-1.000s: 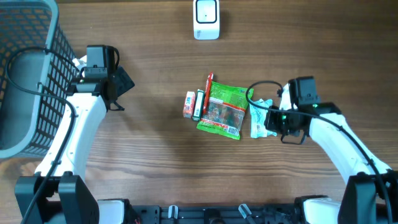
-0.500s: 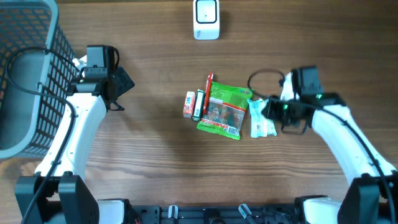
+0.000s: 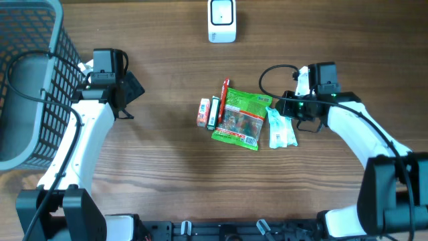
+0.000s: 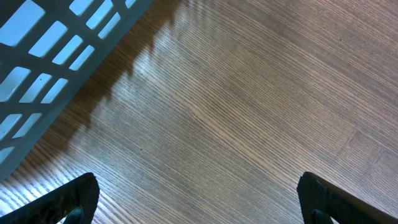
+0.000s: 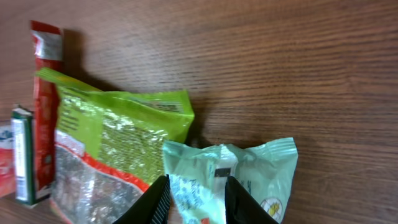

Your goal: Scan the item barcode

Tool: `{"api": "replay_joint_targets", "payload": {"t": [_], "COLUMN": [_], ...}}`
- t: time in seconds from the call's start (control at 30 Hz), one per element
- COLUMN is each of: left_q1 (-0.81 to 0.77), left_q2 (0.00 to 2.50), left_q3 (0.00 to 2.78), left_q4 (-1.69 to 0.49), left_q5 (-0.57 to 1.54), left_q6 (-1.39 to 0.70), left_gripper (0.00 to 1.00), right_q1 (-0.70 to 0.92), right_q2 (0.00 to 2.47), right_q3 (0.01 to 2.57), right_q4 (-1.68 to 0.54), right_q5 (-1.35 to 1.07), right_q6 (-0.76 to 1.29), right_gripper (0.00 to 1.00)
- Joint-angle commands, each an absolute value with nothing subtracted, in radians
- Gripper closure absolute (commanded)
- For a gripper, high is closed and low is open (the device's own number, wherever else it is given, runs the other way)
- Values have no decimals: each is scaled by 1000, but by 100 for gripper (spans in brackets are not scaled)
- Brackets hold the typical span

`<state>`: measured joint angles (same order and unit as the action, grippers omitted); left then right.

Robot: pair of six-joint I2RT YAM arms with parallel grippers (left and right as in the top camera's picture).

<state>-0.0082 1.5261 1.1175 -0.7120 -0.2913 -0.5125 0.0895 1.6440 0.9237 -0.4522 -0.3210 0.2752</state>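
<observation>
Wooden counter [image 3: 167, 167] from overhead: the pale packet [image 3: 280, 129] lies just beside a green bag [image 3: 239, 118], long axis running front to back, its far end at the right claw [image 3: 286, 111]; the left claw [image 3: 136, 89] hangs well apart. Left wrist: claw spread wide over wood. Right wrist: the narrow claw straddles the packet's end; whether it pinches cannot be told.

Table [image 3: 167, 161]: brown wood, fine grain, low sheen. Green pouch [image 3: 239, 119]: glossy plastic film. Mint packet [image 3: 281, 130]: crinkled glossy film. Basket [image 3: 27, 80]: grey matt plastic lattice. Scanner [image 3: 221, 20]: smooth white plastic.
</observation>
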Motion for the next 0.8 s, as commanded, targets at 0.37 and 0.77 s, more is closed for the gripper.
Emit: {"api": "replay_joint_targets", "payload": {"t": [0.37, 0.77], "left_q1": [-5, -5], "left_q2": [1531, 1531], "left_q3": [1118, 1118], "left_q4": [-712, -712], "left_q5": [-307, -307], "left_q6": [-501, -501], "left_gripper": [0, 0], "right_q1": [39, -49], "right_q2": [1652, 1522], "right_q3": [975, 1054], "right_q4": [-717, -817], "right_q5": [139, -305], "right_q6": [347, 144], "right_gripper": [71, 14]}}
